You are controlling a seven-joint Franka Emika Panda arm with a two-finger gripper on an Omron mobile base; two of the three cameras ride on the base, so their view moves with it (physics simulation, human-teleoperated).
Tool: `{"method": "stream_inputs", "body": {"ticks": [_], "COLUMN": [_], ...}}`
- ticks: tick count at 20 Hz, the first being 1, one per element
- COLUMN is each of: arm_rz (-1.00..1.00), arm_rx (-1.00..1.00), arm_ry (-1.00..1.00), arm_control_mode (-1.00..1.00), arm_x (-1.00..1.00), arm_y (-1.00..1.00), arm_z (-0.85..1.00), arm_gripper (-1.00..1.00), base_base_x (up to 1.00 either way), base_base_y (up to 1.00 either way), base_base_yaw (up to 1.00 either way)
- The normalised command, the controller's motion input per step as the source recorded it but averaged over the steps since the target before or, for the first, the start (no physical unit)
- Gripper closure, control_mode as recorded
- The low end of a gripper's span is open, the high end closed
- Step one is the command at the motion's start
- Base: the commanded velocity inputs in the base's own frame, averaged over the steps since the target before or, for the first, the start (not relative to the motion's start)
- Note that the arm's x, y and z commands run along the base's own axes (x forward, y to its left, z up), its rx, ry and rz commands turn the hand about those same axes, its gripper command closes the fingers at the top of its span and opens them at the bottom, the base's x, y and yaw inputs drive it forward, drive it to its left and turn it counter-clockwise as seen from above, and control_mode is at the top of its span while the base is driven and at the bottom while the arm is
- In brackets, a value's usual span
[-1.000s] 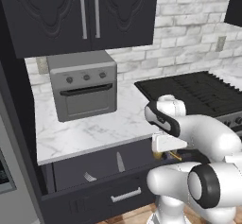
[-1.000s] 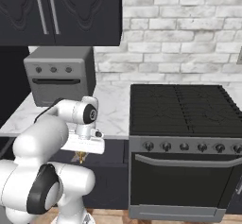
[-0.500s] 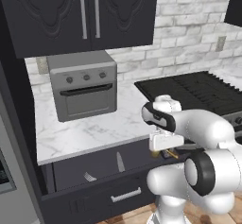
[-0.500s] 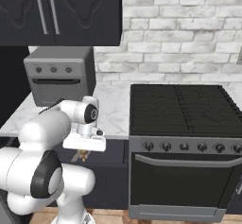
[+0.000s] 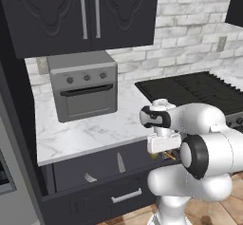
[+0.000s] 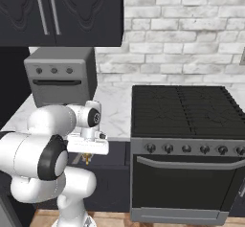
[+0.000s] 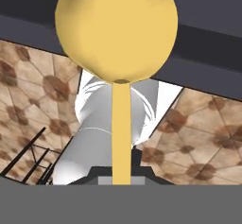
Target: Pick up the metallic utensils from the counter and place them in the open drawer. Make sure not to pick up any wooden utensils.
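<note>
The gripper [image 5: 159, 155] hangs low in front of the counter's edge, pointing down, with its jaws pinched shut on the thin stem of a yellow round-headed spoon [image 7: 116, 38]. In the hand view the spoon's stem rises straight up from between the fingertips and its smooth, rounded head swells large across the top, with brown patterned floor tiles [image 7: 33, 95] behind it. In the left base view the small yellow head and a bit of the stem show beneath the white hand; in the right base view a yellowish speck hangs under the gripper [image 6: 87, 158], too small to make out in shape.

Under the gripper and to its left, the drawer [image 5: 90, 169] stands pulled open beneath the counter, dark charcoal, with a silver bar handle [image 5: 126, 196] on the front below it. Inside lie the two metal pieces: the fork [image 5: 89, 177] toward the left and the knife [image 5: 120, 162] to its right, blade pointing toward the back. They lie apart from one another, and both are well clear of the gripper.

The counter [image 5: 90, 133] above is white marble with grey veins. A grey toaster oven [image 5: 84, 89] sits at its back against the pale brick wall [image 5: 190, 34], under dark upper cabinets [image 5: 85, 13] with slim silver handles. To the right of the counter stands a black range [image 6: 184, 149], its cooktop level with the marble and a row of knobs above the oven door.
</note>
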Motion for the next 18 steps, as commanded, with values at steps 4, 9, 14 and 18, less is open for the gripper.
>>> {"method": "stream_inputs", "body": {"ticks": [4,9,14,18], "arm_rz": [0.00,0.00,0.00,0.00], "arm_rx": [-0.02,-0.02,-0.03,-0.03], "arm_ry": [0.00,0.00,0.00,0.00], "arm_control_mode": [-1.00,-1.00,-1.00,-1.00], "arm_x": [0.10,0.14,0.16,0.25], "arm_y": [0.00,0.00,0.00,0.00], "arm_z": [-0.24,-0.11,0.00,-0.06], "arm_gripper": [1.00,1.00,1.00,1.00], "base_base_x": [0.00,0.00,0.00,0.00], "base_base_y": [0.00,0.00,0.00,0.00], "base_base_yaw": [0.00,0.00,0.00,0.00]}}
